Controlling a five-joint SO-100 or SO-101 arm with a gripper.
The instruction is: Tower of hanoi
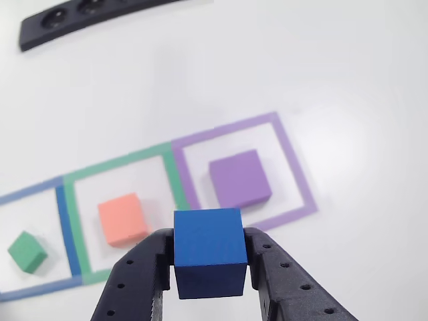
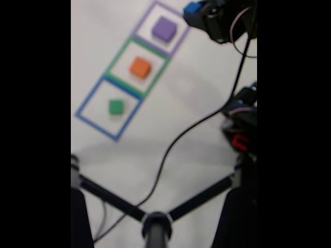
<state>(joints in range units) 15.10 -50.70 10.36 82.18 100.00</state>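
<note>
My black gripper [image 1: 210, 257] is shut on the blue cube [image 1: 208, 252], held above the table in the other view. Beyond it the purple block [image 1: 239, 178] lies inside the purple tape square. In the green tape square to its left sits the salmon-orange block [image 1: 122, 218], and the green block [image 1: 27, 251] rests in the blue tape square at the far left. The blurry fixed view shows the gripper [image 2: 195, 11] with the blue cube [image 2: 192, 8] at the top, just right of the purple block [image 2: 164, 28]; the orange block [image 2: 140, 67] and green block [image 2: 116, 107] run down-left.
A black bar with round holes [image 1: 87, 19] lies at the table's far left edge in the other view. In the fixed view a black cable [image 2: 176, 144] crosses the white table, and the arm's base [image 2: 239, 121] stands at right. A black forked stand [image 2: 155, 219] fills the bottom.
</note>
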